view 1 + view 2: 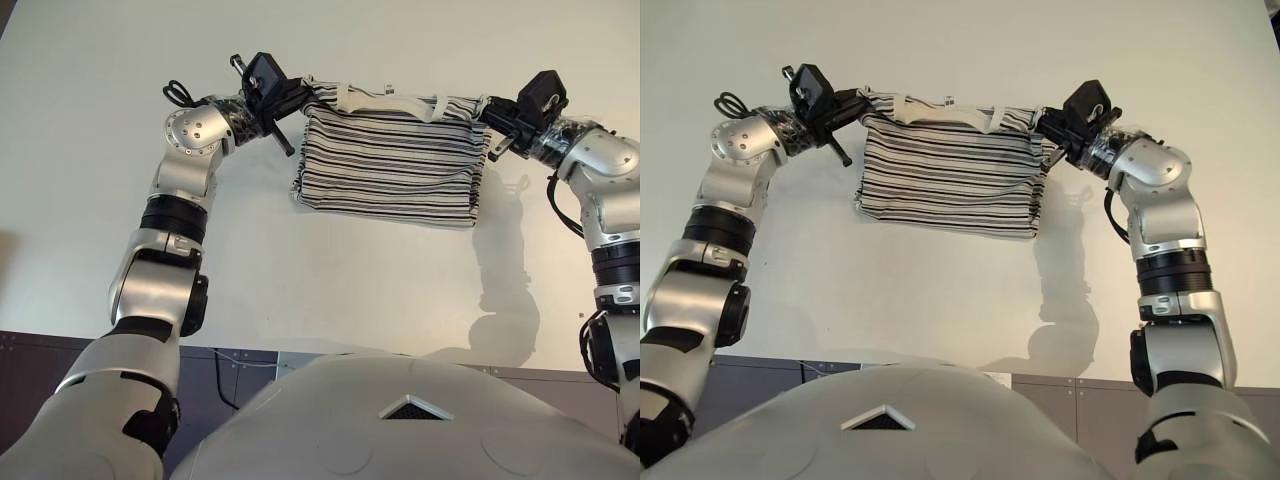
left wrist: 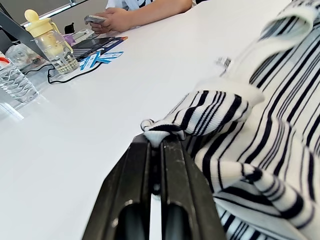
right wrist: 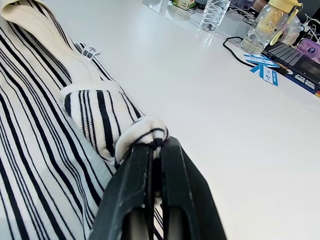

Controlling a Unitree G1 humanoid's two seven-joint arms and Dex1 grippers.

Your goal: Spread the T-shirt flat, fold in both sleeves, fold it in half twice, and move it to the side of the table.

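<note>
A black-and-white striped T-shirt (image 1: 390,165) hangs stretched between my two grippers above the white table (image 1: 400,290), its lower folded part lying on or near the surface. My left gripper (image 1: 303,93) is shut on the shirt's upper left corner; in the left wrist view the cloth (image 2: 165,131) is pinched between the fingers (image 2: 175,170). My right gripper (image 1: 487,110) is shut on the upper right corner, and the right wrist view has a white hem (image 3: 145,135) clamped between its fingers (image 3: 172,175). The cream collar (image 1: 385,100) runs along the top edge.
Far across the table stand a yellow-capped bottle (image 2: 50,42), a clear water bottle (image 3: 214,12), a cable (image 2: 65,75) and blue cards (image 2: 100,57). A person's hand (image 2: 117,19) rests at the far edge. Bare white tabletop lies all around the shirt.
</note>
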